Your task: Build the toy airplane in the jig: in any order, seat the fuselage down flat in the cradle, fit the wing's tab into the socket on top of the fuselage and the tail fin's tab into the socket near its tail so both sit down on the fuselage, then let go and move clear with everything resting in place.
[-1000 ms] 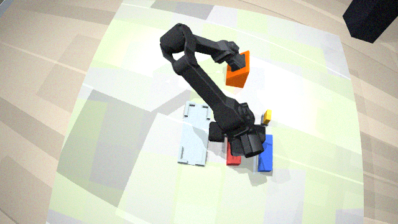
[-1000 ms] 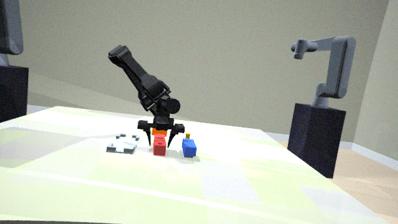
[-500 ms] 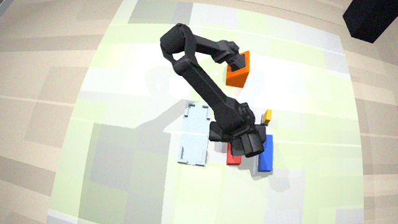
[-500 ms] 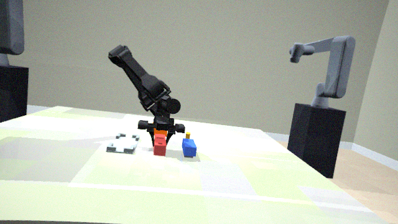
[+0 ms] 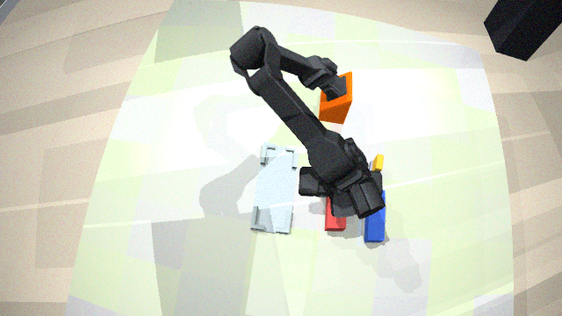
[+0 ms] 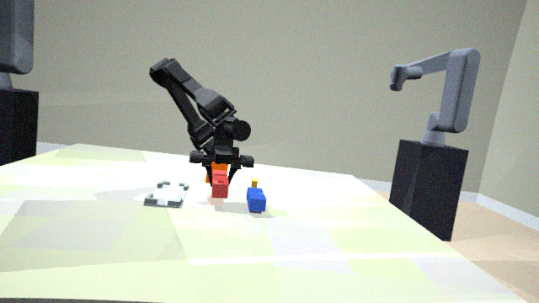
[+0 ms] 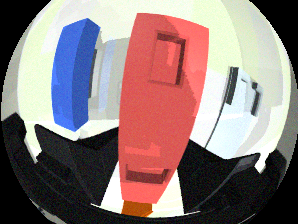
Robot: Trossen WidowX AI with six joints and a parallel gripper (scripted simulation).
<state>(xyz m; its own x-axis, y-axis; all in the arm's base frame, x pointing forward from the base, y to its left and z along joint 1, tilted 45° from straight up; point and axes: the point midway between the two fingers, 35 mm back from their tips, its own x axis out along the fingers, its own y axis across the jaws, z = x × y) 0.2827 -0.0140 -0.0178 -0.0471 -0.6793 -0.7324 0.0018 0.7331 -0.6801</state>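
The red fuselage is held level a little above the table; its two sockets face up in the wrist view. My gripper is shut on its sides; the arm hides the fingers in the top view. The pale grey cradle is empty, beside the fuselage. The blue wing lies on the table on the fuselage's other side. The yellow tail fin lies behind the wing; its tab is not clear.
The orange base mount of the arm stands behind the parts. A black pedestal with a grey arm stands off the table, and another black pedestal is at the left.
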